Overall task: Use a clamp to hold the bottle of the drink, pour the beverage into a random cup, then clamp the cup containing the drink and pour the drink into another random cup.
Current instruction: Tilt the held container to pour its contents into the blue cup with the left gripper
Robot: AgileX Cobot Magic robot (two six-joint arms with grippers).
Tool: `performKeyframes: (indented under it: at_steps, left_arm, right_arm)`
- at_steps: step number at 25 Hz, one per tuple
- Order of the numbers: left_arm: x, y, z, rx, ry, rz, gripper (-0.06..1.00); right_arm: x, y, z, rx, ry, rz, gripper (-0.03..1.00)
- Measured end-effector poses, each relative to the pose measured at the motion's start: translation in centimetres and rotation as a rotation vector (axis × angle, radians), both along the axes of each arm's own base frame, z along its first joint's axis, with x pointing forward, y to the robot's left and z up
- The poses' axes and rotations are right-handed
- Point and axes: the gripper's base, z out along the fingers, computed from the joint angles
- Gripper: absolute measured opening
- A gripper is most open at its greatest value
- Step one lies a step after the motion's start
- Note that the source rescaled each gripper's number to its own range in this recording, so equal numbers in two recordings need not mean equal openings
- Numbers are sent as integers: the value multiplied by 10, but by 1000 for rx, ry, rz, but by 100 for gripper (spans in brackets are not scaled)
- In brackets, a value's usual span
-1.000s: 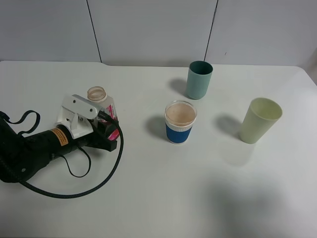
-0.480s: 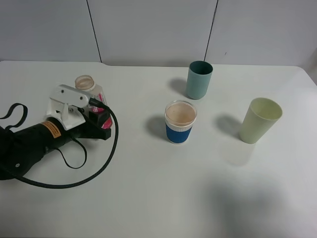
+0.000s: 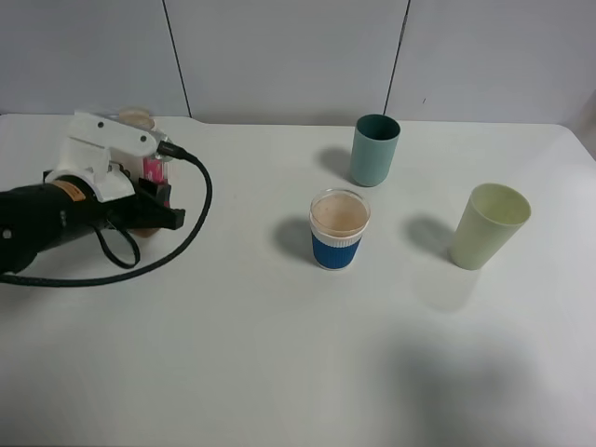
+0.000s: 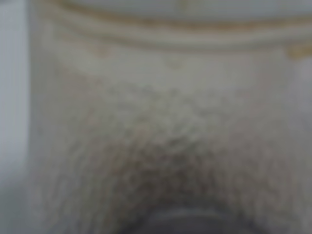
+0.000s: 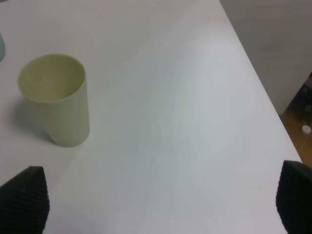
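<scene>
Left arm (image 3: 42,223) is pulling the bottle (image 3: 149,169) back, now well left of the blue cup (image 3: 340,230), left jaws clamped on it. The cup is showing drink near its rim, but the first pour is still to come. Right jaws are hanging wide apart, holding nothing; bottle to a cup next.

Black arm, white bracket, looping cable.
The left arm (image 3: 33,233) is black with a small orange label (image 3: 64,189), a white angular camera bracket (image 3: 98,149) and a thin black cable (image 3: 209,191); the right gripper (image 5: 156,207) has black fingertips (image 5: 22,202) with knurled faces.
</scene>
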Motion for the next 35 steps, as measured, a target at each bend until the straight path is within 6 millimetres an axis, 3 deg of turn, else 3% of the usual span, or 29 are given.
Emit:
performKeyframes:
  at_steps: [7,17,26,35]
  left_arm:
    - [24,-16,37,207,-61,45,4]
    - [19,-48,69,584,-119,105,4]
    - [14,-77,48,727,-76,18,4]
    - [18,-121,32,829,-81,-98,4]
  right_arm:
    - [0,0,0,0,0,0,83]
    - [0,0,0,0,0,0,83]
    - [0,0,0,-1,0,0,83]
    - [0,0,0,-1,0,0,83]
